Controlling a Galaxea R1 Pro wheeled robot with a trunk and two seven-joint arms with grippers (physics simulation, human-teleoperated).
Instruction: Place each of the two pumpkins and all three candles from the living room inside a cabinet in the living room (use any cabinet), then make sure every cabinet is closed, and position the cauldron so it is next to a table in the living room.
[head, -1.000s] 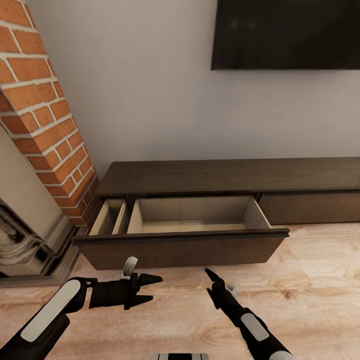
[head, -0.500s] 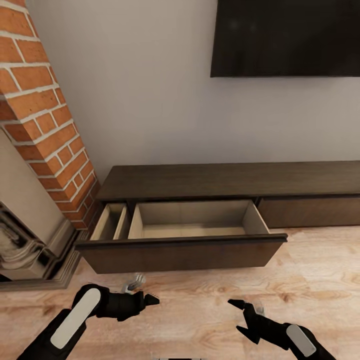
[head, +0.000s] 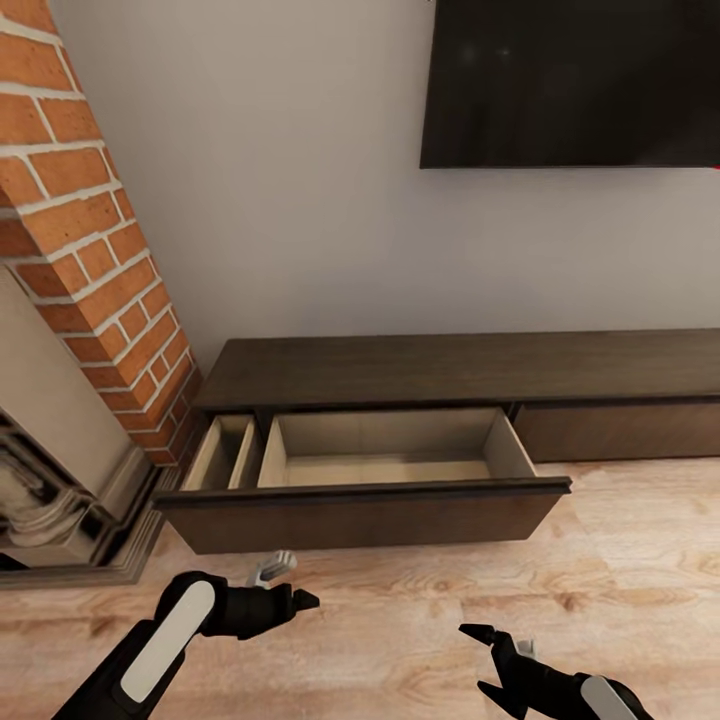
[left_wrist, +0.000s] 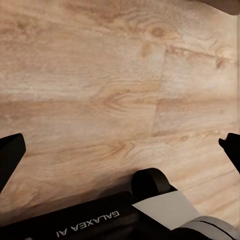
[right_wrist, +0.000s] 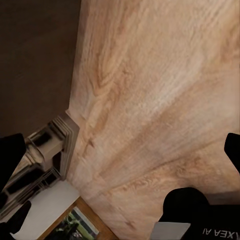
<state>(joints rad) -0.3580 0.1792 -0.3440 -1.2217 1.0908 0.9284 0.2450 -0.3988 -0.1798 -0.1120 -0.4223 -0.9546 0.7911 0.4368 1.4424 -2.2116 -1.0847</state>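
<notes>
**A:** Left to right, what's there?

**B:** A brick chimney (head: 80, 230) with the fireplace surround below it, then the cabinet (head: 440, 365) against the wall, its wide drawer (head: 370, 505) pulled out and pale inside. As far as the head view reaches, the drawer holds nothing, though its near floor is hidden behind the front panel, so I wouldn't swear to it. A dark screen (head: 570, 80) hangs above.

**B:** The left pincer (head: 300, 603) hangs over the wood floor (head: 400, 620) with its jaws apart and nothing between them; the right pincer (head: 482, 658) is the same, low at the frame's edge.

**A:** What changed in the last second?

**B:** The view has drawn back slightly and tilted, so the cabinet sits a little lower and smaller. The right arm has dropped away from the drawer front toward the corner; the left has pulled back too.

**A:** Meaning?

**B:** I'd judge the drawer is open and ready, and the robot is backing off to fetch pumpkins and candles.
</notes>
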